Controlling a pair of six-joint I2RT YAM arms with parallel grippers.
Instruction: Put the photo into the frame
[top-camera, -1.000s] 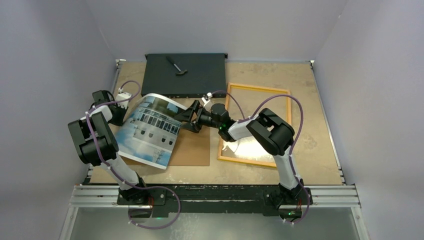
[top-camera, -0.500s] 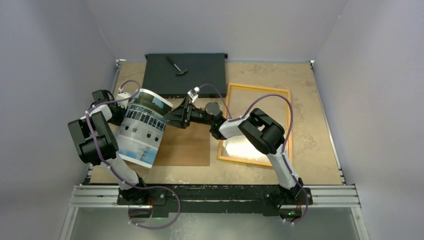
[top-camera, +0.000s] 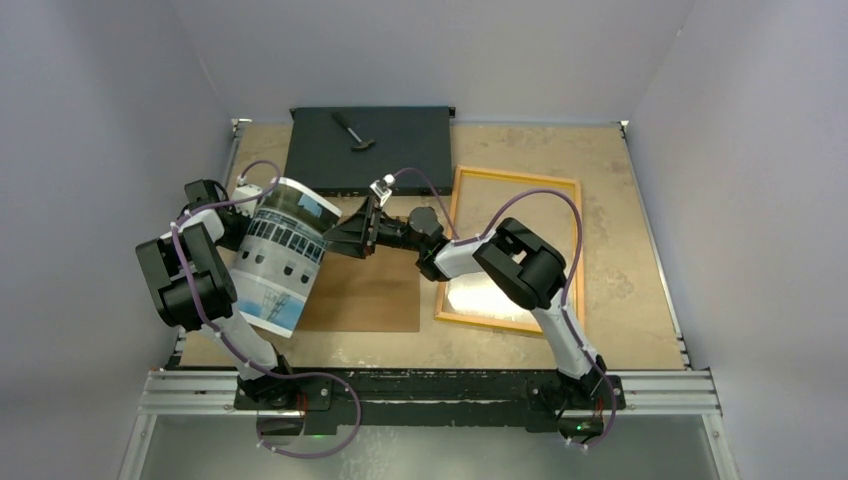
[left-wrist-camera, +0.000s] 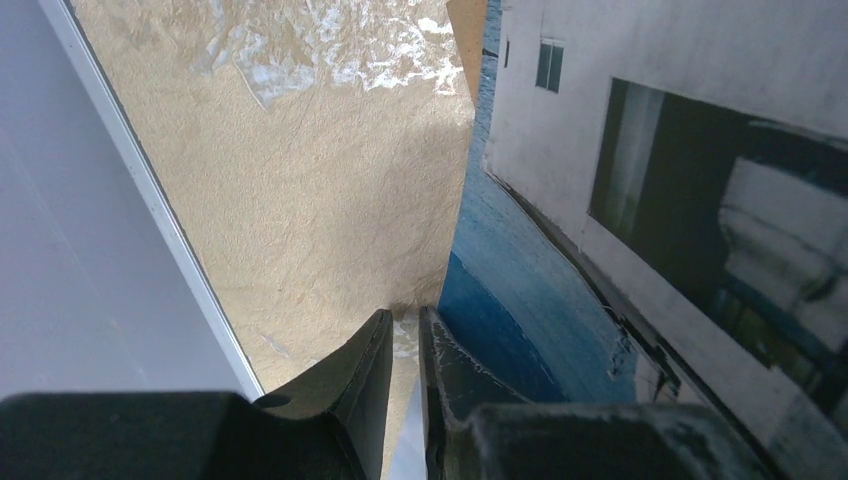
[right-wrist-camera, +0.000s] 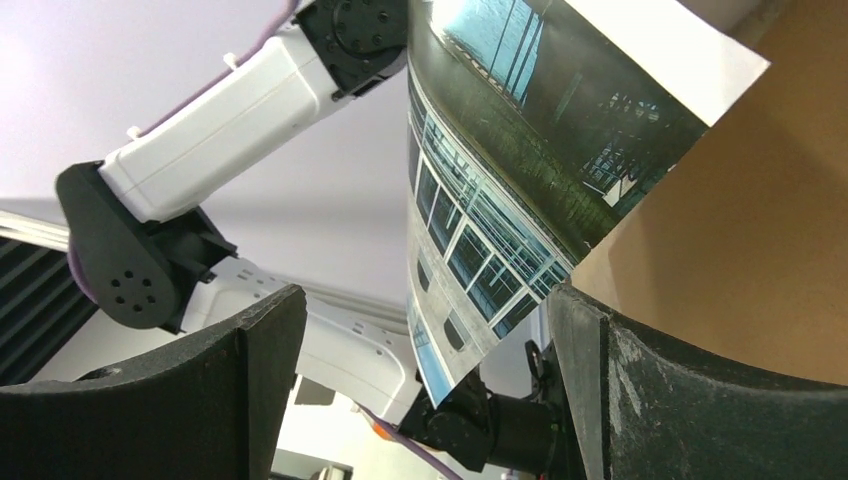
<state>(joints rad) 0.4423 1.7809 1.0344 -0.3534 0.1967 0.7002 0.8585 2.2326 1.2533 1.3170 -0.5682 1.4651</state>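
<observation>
The photo (top-camera: 280, 262), a pale building against blue sky, stands curled and nearly on edge at the left of the table. My left gripper (top-camera: 240, 228) is slightly open at its left edge; in the left wrist view the fingers (left-wrist-camera: 372, 345) are not closed on the sheet and the print (left-wrist-camera: 620, 200) fills the right. My right gripper (top-camera: 342, 238) is open beside the photo's right edge, not holding it. In the right wrist view the photo (right-wrist-camera: 500, 130) hangs ahead of the wide-open gripper (right-wrist-camera: 425, 295). The yellow-orange frame (top-camera: 515, 176) lies flat at the right, under the right arm.
A brown backing board (top-camera: 370, 295) lies flat between photo and frame; it also shows in the right wrist view (right-wrist-camera: 760, 200). A flat black box (top-camera: 400, 150) sits at the back with a small hammer-like tool (top-camera: 352, 131) on it. The left wall is close to the left arm.
My right gripper has reached further left toward the photo. The photo has curled tighter and swung left and more upright, uncovering more of the backing board. The left gripper has kept its place.
</observation>
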